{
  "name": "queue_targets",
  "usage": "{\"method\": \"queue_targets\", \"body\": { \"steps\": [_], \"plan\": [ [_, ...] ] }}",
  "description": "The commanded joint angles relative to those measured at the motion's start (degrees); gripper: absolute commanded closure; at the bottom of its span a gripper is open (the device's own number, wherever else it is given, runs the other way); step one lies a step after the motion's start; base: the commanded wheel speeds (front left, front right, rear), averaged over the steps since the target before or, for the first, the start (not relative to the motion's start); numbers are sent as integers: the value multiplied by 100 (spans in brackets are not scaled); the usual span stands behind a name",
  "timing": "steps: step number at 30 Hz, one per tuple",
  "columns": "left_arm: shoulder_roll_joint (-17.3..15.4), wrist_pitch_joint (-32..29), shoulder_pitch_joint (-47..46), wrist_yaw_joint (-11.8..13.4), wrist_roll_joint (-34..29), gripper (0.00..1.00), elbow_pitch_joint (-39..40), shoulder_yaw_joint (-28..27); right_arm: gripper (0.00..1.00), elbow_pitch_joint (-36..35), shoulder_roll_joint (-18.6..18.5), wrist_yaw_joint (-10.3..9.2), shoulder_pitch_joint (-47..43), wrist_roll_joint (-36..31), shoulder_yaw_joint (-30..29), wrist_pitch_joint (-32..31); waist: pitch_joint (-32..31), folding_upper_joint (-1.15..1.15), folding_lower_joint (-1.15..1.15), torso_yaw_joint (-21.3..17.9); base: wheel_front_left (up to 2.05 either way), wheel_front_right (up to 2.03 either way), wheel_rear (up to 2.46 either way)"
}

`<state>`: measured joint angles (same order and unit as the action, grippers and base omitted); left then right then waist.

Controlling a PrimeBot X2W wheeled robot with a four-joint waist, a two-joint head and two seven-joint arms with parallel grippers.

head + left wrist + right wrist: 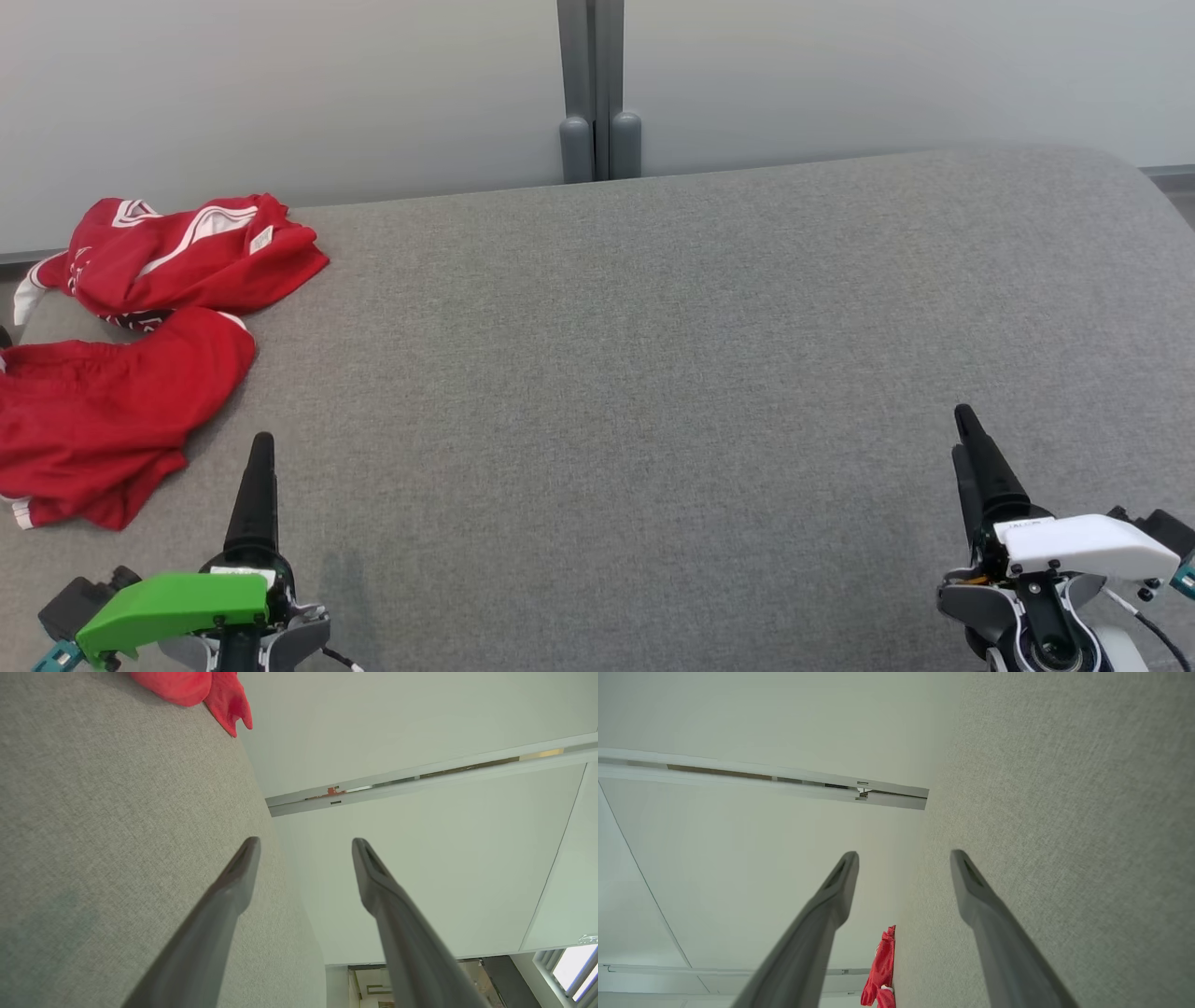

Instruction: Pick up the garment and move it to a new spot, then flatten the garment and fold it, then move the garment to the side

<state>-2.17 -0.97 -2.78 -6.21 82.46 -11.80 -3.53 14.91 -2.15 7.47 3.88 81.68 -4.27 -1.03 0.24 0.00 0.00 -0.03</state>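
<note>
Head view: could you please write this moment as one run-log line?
left gripper: open, empty | right gripper: open, empty | striped red garment, plain red garment: crumpled at grey surface's left edge, untouched

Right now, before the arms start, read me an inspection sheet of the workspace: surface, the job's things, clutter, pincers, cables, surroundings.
Surface: grey fabric pad, smooth, far right corner rounded.
Job's things: striped red garment crumpled at the far left edge; plain red garment crumpled just in front, against it; neither is folded.
Clutter: nothing seen.
Pincers: left pincer and right pincer both open and empty, low over the pad's near edge.
Cables: thin cable at the right pincer's base.
Surroundings: pale wall panels; grey post behind the pad.
</note>
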Motion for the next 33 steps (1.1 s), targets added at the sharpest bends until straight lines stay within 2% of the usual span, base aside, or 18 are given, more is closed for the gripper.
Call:
{"method": "queue_targets", "body": {
  "steps": [1,16,27,33],
  "plan": [
    [-31,62,-53,54,-239,0,168,39,0,-174,-35,1,84,-341,43,69,1,0,0,-2,0,0,0],
    [-44,392,86,373,-1817,0,445,297,0,-546,-45,1,-31,-2513,474,400,13,0,0,-5,0,0,0],
    [-52,602,205,483,-2921,0,523,473,0,-462,-53,2,-75,-3595,564,610,1,0,0,-3,0,0,0],
    [-57,709,268,545,-3323,0,533,560,0,-441,-56,2,-91,-4124,599,716,-8,0,0,-4,0,0,0]
  ]
}}
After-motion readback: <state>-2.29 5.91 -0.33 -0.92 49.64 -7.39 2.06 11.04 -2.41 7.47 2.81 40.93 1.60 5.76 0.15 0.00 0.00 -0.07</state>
